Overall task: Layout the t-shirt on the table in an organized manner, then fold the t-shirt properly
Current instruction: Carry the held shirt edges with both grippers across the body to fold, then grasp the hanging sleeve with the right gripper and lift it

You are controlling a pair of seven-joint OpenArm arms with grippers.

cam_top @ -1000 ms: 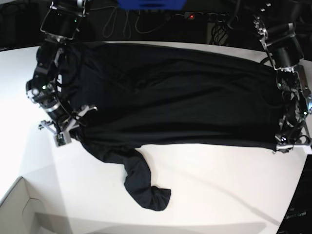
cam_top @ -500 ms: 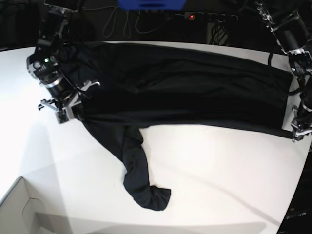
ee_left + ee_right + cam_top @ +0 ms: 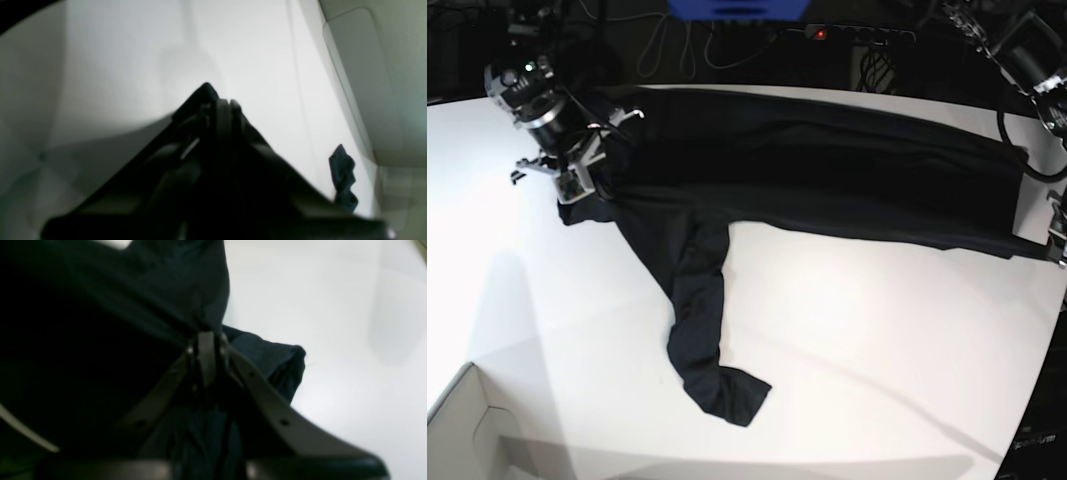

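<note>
In the base view, the T-shirt (image 3: 827, 180) lies across the far part of the table (image 3: 877, 350), stretched from the left side to the right. One sleeve (image 3: 717, 390) lies on the table nearer the front, left of the middle. The left gripper (image 3: 1055, 250) is at the shirt's near right corner, the right gripper (image 3: 607, 193) at its near edge on the left. Behind the shirt, beyond the table's far edge, lie cables (image 3: 667, 50).

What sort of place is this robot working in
Probably a robotics workspace or lab: two robot arms hold a black t-shirt over a large white table, with loose cables and a small red light behind it.
</note>
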